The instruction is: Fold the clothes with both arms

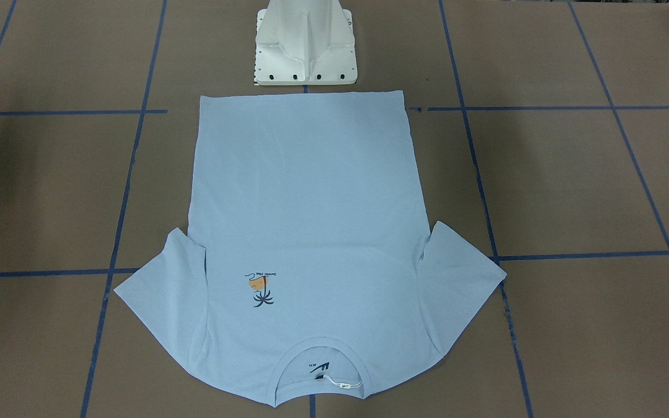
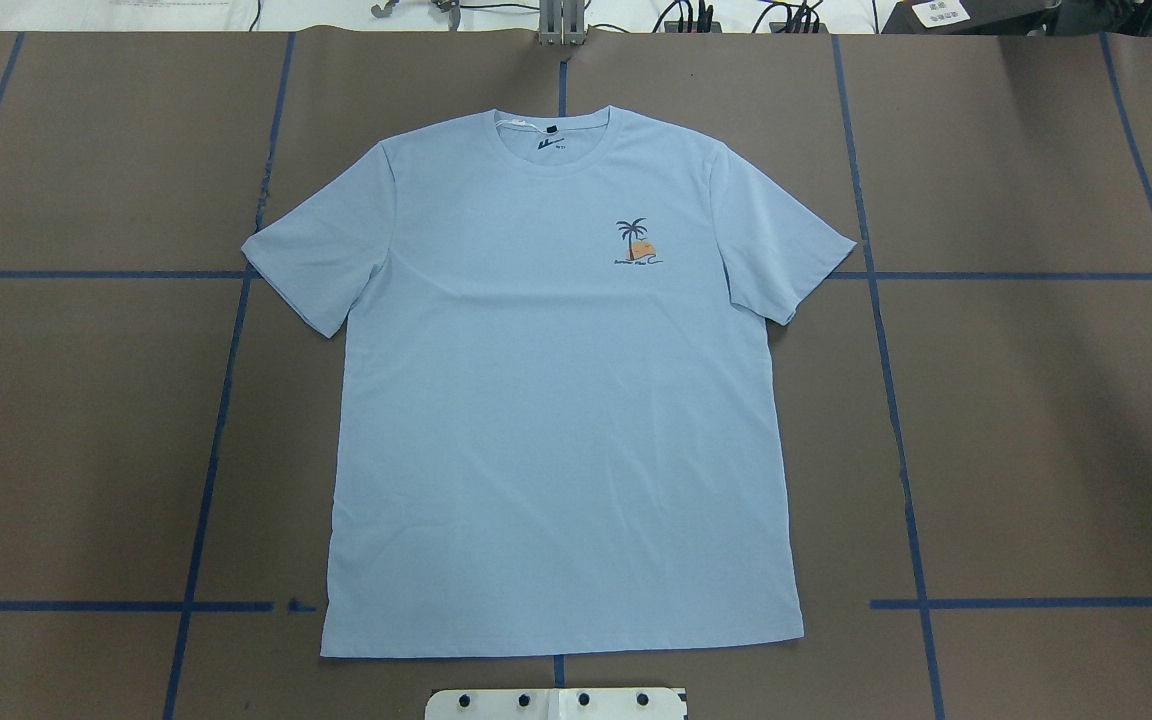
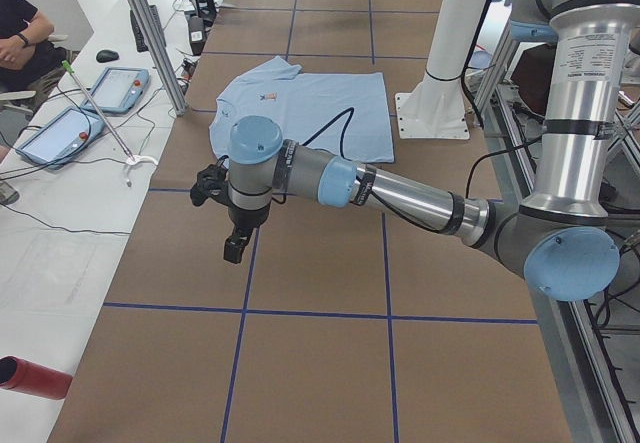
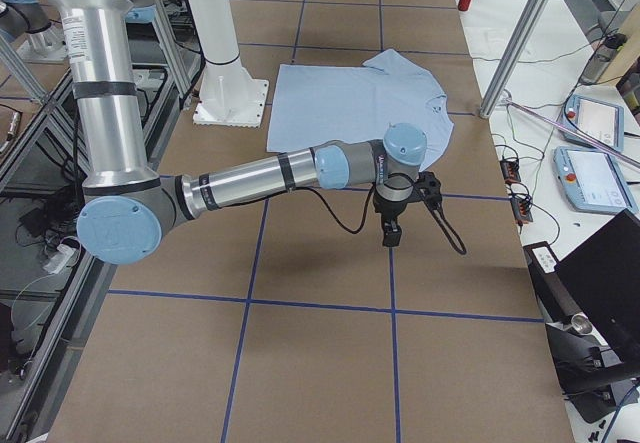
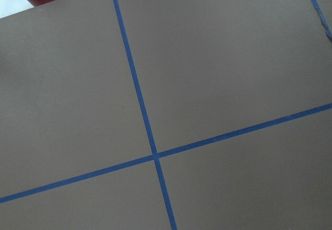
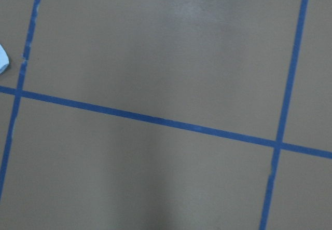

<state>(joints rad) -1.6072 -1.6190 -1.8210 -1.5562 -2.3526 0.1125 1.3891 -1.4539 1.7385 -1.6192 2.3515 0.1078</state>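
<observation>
The T-shirt lies flat and face up on the brown surface. It sits between the two sets of fingers, to the right of the left fingers and to the left of the right fingers.

Orientation:
- The long axis runs from the white pedestal straight out across the surface.
- The hem is just beside the pedestal foot.
- The collar points away from the robot, with the neck tag at the far end.
- Both sleeves are spread out sideways.
- The palm-tree print is on the chest half toward the right fingers.

The left arm reaches out level, with its fingers pointing down above bare surface marked with blue tape lines. The T-shirt is well apart from them. A red cylinder lies off the surface edge on their other side.

The right arm reaches out the same way, with its fingers pointing down above bare surface. The nearest sleeve is close by, and its tip shows at the edge of the right wrist view.

Neither set of fingers touches the T-shirt. I cannot tell whether either set is parted or closed, because only the side views show them.
</observation>
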